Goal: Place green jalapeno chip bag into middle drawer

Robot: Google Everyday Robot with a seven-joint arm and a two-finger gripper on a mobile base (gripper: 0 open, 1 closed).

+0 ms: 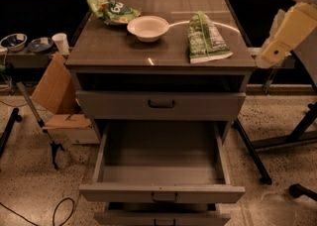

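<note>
The green jalapeno chip bag lies flat on the right side of the cabinet top, its white end edge towards the front. The middle drawer is pulled out wide below it, and its deep grey tray shows nothing inside. My gripper is in view. Its cream body shows at the upper right edge, to the right of the cabinet and about level with the bag.
A white bowl and a brighter green bag lie on the cabinet top's left half. The top drawer is slightly open. A cardboard piece leans at the left. Black stand legs cross the floor at the right.
</note>
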